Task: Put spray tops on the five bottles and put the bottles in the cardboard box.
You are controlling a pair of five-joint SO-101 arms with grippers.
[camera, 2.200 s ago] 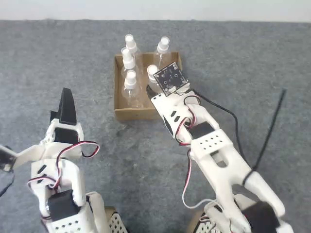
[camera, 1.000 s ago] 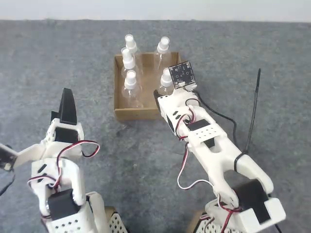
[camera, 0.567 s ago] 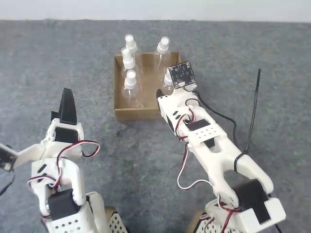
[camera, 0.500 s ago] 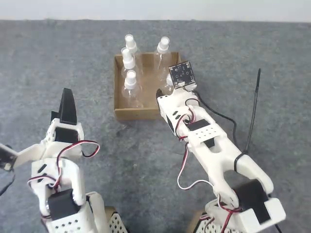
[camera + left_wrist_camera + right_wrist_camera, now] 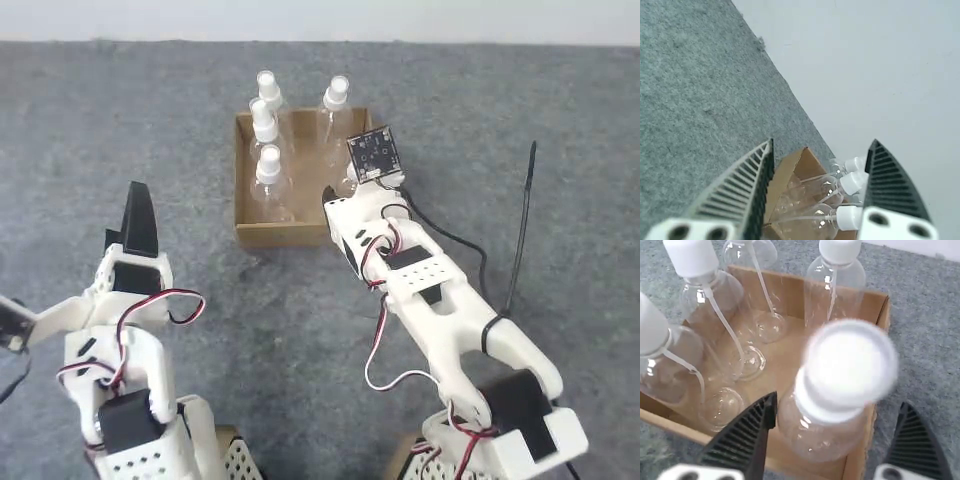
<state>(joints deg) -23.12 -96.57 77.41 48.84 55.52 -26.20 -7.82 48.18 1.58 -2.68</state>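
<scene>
All five bottles stand inside the cardboard box (image 5: 272, 236), which sits toward 12 o'clock on the grey carpet (image 5: 500, 120). Each bottle wears a spray top, so the task looks all but finished. The last bottle (image 5: 840, 385) stands in the box's 4 o'clock corner, close against the wall. The right gripper (image 5: 836, 402) hangs over it with its jaws spread, one to each side of the bottle's shoulder, and neither seems to press on it. The left gripper (image 5: 822, 144) rests well apart near 8 o'clock, pointed at the box, its jaws likewise spread and holding nothing.

The danger lies in getting the right gripper away. Its jaws seem to straddle the bottle below the white spray top (image 5: 850, 357), and that cap is wider than the neck. A lift that drifts sideways could catch a jaw under the cap and hoist or tilt the bottle. Empty and tall, it would likely topple easily. Falling toward 10 o'clock, it would knock the three bottles (image 5: 268, 178) along the box's left side, which stand close together. Falling toward 3 o'clock, it could go over the low wall onto the carpet. A jaw dragging on the wall could also shove the light box. Whether the bottle's base sits flat cannot be told, since its own body hides it. A straight rise with the jaws wide looks safest.
</scene>
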